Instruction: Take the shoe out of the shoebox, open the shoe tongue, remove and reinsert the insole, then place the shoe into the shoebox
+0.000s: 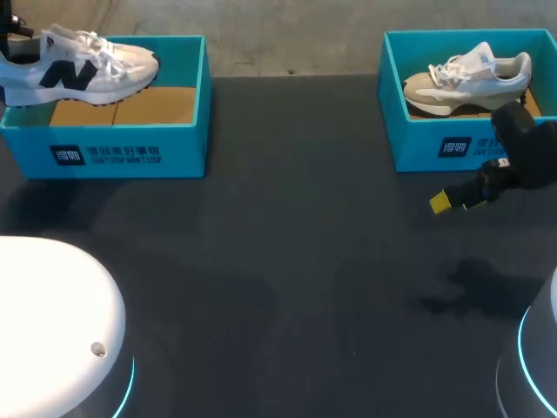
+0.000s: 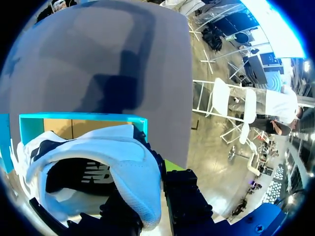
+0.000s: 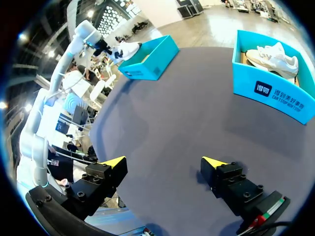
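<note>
A white shoe (image 1: 78,65) with a black logo hangs over the left teal shoebox (image 1: 130,144), its sole above the box's rim. My left gripper (image 1: 9,35) at the far left edge is shut on the shoe's heel. In the left wrist view the heel collar (image 2: 123,162) is pinched in the left gripper (image 2: 155,196), with the box (image 2: 78,120) below. My right gripper (image 1: 452,202) is open and holds nothing, hovering in front of the right teal shoebox (image 1: 470,148), which holds a beige and white shoe (image 1: 466,78). From the right wrist, the right gripper (image 3: 162,162) stands wide open over bare table.
The dark table (image 1: 287,261) stretches between the two boxes. The right wrist view takes in both boxes: the left one (image 3: 147,59) with the lifted shoe (image 3: 125,49) and the right one (image 3: 270,83). The white bases of both arms stand at the table's near corners.
</note>
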Available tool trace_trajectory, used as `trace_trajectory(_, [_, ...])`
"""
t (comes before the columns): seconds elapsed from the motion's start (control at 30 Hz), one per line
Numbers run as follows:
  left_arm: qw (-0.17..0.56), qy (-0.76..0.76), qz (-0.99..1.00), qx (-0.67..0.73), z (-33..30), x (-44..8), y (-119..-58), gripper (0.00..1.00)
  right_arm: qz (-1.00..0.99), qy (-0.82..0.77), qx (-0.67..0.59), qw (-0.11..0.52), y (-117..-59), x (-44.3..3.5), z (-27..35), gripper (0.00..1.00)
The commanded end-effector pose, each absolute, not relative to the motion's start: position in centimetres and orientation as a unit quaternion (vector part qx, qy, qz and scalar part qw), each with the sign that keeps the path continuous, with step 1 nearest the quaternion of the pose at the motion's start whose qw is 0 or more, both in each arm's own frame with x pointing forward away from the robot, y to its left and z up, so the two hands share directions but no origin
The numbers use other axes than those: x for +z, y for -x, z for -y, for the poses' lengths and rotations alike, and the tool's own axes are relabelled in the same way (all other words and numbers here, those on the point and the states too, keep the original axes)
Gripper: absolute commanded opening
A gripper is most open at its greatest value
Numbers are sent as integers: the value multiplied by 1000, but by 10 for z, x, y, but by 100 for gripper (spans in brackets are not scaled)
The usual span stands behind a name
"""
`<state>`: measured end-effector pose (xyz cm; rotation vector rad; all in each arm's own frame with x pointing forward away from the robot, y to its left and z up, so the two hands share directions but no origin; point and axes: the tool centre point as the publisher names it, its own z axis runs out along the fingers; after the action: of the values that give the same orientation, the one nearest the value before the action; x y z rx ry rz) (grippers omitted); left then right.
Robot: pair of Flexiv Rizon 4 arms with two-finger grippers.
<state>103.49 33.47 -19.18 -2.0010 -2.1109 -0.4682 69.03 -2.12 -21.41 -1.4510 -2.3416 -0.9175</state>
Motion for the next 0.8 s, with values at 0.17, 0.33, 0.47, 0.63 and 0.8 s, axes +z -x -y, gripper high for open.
trace_trajectory(0.17, [97, 701, 690, -154, -331, -195, -1041, 0, 801, 497, -313, 118, -690, -215, 21, 100])
trace_trajectory(0.33, [95, 720, 670, -155, -326, -200, -1049, 0, 801, 497, -313, 118, -690, -215, 21, 100])
trace_trajectory(0.47, [95, 723, 668, -146, -324, -204, -1055, 0, 801, 497, -313, 118, -690, -215, 21, 100])
trace_trajectory(0.63, [92, 737, 654, -139, -321, -208, -1062, 0, 801, 497, -313, 118, -690, -215, 21, 100])
trace_trajectory(0.8, [94, 745, 646, -134, -317, -218, -1071, 0, 801, 497, -313, 118, -690, -215, 21, 100])
